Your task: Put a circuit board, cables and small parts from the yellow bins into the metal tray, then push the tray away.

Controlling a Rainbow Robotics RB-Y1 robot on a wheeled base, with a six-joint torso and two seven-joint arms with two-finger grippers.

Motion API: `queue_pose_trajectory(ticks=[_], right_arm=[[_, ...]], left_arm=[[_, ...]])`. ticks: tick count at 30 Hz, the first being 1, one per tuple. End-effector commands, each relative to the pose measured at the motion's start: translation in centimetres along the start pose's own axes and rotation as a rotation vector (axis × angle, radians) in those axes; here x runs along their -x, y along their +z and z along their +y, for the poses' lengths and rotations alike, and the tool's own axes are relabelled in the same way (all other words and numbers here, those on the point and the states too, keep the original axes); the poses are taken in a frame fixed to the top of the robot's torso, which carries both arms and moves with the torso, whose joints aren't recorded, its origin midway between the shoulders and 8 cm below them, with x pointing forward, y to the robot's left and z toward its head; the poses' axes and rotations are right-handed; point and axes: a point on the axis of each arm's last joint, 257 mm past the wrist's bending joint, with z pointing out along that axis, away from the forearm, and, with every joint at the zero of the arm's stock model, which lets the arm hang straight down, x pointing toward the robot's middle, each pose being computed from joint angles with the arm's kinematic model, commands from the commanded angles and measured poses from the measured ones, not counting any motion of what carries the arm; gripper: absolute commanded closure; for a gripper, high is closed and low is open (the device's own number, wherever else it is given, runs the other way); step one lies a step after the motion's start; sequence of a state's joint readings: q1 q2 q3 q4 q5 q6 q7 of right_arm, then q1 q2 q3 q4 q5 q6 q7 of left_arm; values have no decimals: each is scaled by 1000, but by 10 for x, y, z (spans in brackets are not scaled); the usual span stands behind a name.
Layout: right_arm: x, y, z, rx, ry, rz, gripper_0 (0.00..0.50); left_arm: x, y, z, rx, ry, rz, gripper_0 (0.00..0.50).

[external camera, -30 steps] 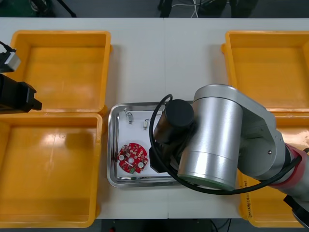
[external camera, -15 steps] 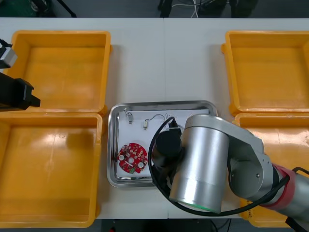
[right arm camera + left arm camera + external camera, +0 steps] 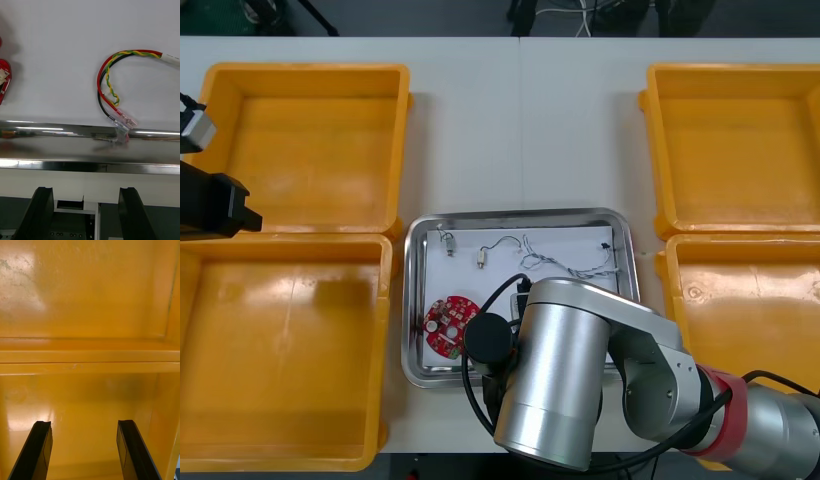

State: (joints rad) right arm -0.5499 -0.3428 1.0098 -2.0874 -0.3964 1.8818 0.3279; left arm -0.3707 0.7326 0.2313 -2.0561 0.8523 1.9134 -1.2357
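Right pincer (image 3: 86,192) hangs released and empty just short of the metal tray (image 3: 56,148), whose near rim runs crosswise before it. Inside, beyond the rim, lie the red and yellow cable (image 3: 107,80) and the circuit board (image 3: 3,84). A push would likely go straight ahead. Left pincer (image 3: 84,424), released, hovers over the left yellow bins (image 3: 90,296).

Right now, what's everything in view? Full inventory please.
yellow bins: four, yellow, two at each side of the table
metal tray: one, shiny rim, white inside, between the bins
circuit board: one, round, red, tray's near left
small metal parts: two, silvery, tray's far left
thin cable: one, pale, tray's far side
red and yellow cable: one, by the tray's near rim
table: one, light
left gripper: open, over the left bins
right gripper: open, just outside the tray's near rim
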Motion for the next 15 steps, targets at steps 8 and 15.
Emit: queue_pose_trajectory(ticks=[8, 15], right_arm=[[-24, 10, 27, 51, 9, 10, 0], [-33, 21, 18, 45, 2, 12, 0]], left_arm=[[-4, -10, 31, 89, 105, -7, 0], [-8, -8, 35, 102, 101, 0, 0]])
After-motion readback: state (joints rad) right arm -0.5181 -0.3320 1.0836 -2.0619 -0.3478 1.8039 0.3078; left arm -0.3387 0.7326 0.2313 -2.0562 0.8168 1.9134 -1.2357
